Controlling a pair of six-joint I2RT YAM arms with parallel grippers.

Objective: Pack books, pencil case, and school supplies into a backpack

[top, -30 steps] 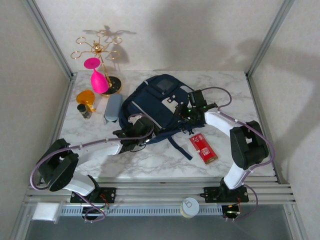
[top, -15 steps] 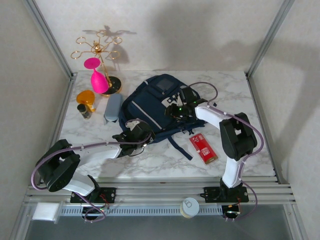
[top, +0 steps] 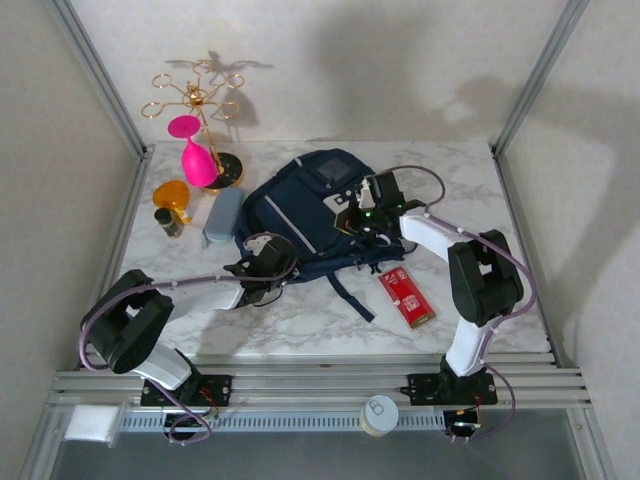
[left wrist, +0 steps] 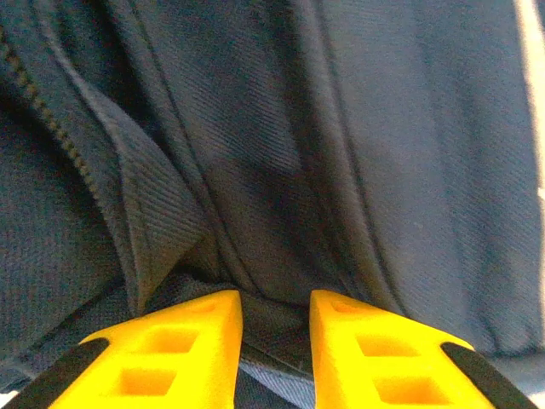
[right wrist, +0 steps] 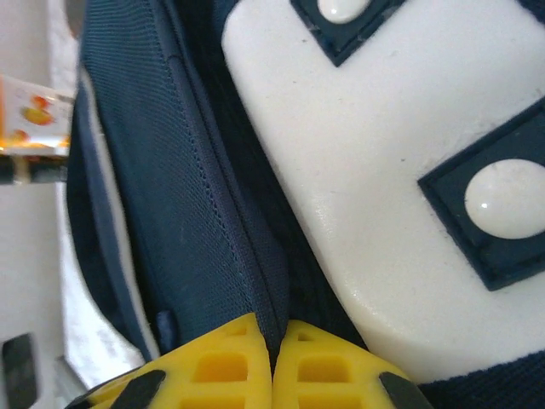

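**DESK:** Where does the backpack lie?

**PHOTOGRAPHER:** Flat at the middle of the marble counter. It is navy with pale grey trim, and a dark strap trails toward the near edge. Both arms are on it, the left at its near left edge and the right at its right side.

**DESK:** And the tools?

**PHOTOGRAPHER:** The left tool has its yellow fingers a little apart, with a fold of navy fabric running down between them. Whether they pinch it, I cannot tell. The right tool has its fingers pressed together at a stitched navy seam, just beside the white buckle patch. Whether any cloth is caught between them is not clear.

**DESK:** The rest of the kit?

**PHOTOGRAPHER:** The grey-blue pencil case lies on the counter just left of the backpack, close against its edge. The school supplies, a flat red pack with white print, lie near the backpack's near right corner, apart from it and beside the right arm. In the far left corner stand a gold rack and a pink glass. An orange object and a small dark bottle sit in front of them.
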